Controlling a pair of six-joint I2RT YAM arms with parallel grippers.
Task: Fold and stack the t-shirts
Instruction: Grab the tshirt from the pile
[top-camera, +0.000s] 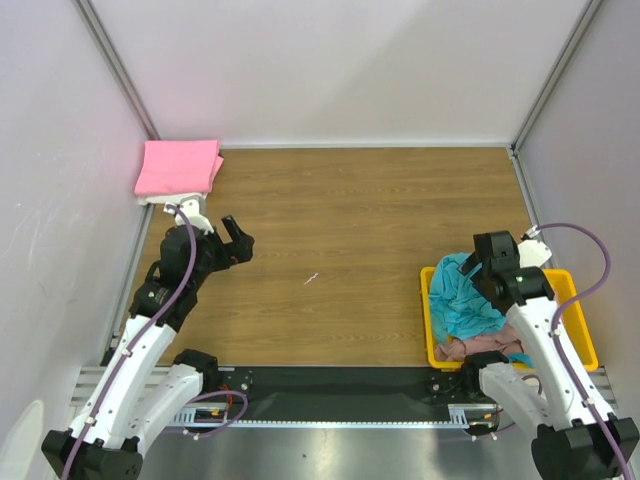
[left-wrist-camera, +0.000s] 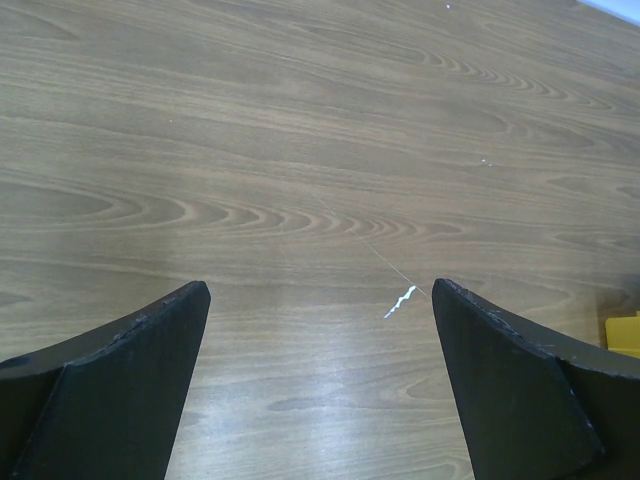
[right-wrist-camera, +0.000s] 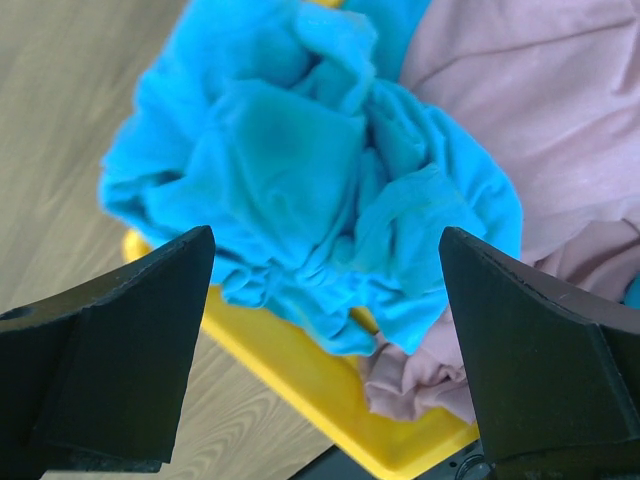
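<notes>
A folded bright pink t-shirt (top-camera: 178, 166) lies squared off in the upper left of the top view, at the far corner of the bench (top-camera: 360, 220). A pale edge shows under its near side. That may be the cream white t-shirt folded beneath it, though too little shows to be sure. So the stack is started with one shirt, perhaps two.

The rest sits unfolded in the yellow tray (top-camera: 583, 335) at lower right. The turquoise blue t-shirt (right-wrist-camera: 300, 190) is bunched on top, the dusty pink t-shirt (right-wrist-camera: 530, 130) is crumpled beside and under it, and a sliver of darker teal cloth (top-camera: 517, 356) shows at the tray's near end.

The right end effector (right-wrist-camera: 325, 235) hovers just above the turquoise heap, fingers wide apart and holding nothing. It looks set to pick that shirt up. The left end effector (left-wrist-camera: 320, 288) hangs over bare wood at centre left, also spread wide and holding nothing.

By my reckoning the job is under halfway — three shirts are left to lift out, flatten, fold and stack.
</notes>
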